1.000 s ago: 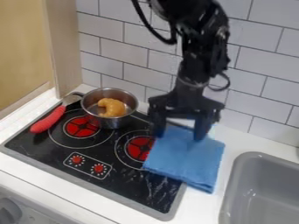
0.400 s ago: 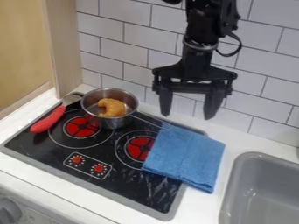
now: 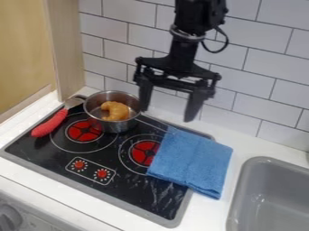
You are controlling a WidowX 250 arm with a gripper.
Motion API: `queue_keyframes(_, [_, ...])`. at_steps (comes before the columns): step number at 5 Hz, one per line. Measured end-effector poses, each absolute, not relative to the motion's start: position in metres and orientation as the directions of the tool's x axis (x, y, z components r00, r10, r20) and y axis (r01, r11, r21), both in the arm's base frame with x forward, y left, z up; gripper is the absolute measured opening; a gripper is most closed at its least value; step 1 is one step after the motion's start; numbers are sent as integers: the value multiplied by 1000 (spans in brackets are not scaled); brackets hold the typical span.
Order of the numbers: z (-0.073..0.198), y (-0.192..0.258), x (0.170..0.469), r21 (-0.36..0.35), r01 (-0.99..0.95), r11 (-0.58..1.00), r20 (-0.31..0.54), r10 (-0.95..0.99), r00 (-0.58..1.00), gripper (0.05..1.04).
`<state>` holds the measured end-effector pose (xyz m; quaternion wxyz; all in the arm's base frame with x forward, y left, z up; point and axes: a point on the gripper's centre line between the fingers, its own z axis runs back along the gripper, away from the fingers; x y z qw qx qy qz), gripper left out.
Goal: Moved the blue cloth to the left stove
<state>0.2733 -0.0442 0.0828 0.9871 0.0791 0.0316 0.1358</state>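
Observation:
The black gripper (image 3: 168, 115) hangs above the back of the stove, open, its two fingers spread wide with nothing between them. Below it and to the right, the folded blue cloth (image 3: 192, 162) lies flat over the stove's right edge, partly on the white counter. The cloth sits beside the right red burner (image 3: 145, 152) and touches its ring. On the black stove (image 3: 129, 189), the left red burner (image 3: 83, 131) is partly behind a metal pot.
The metal pot (image 3: 113, 127) at the stove's back left holds an orange-brown curved food item (image 3: 115, 110). Left of it lies a red-handled utensil (image 3: 50, 123). A grey sink (image 3: 271, 194) is at the lower right, and a tiled wall (image 3: 271, 67) stands behind.
From beside the cloth, the gripper has risen clear of it and then shifted left. The cloth stays nearly where it was, apart from the gripper now.

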Motion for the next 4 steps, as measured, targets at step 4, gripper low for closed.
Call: queue_keyframes(4, [74, 99, 211, 153, -526, 837, -56, 539, 840, 1000])
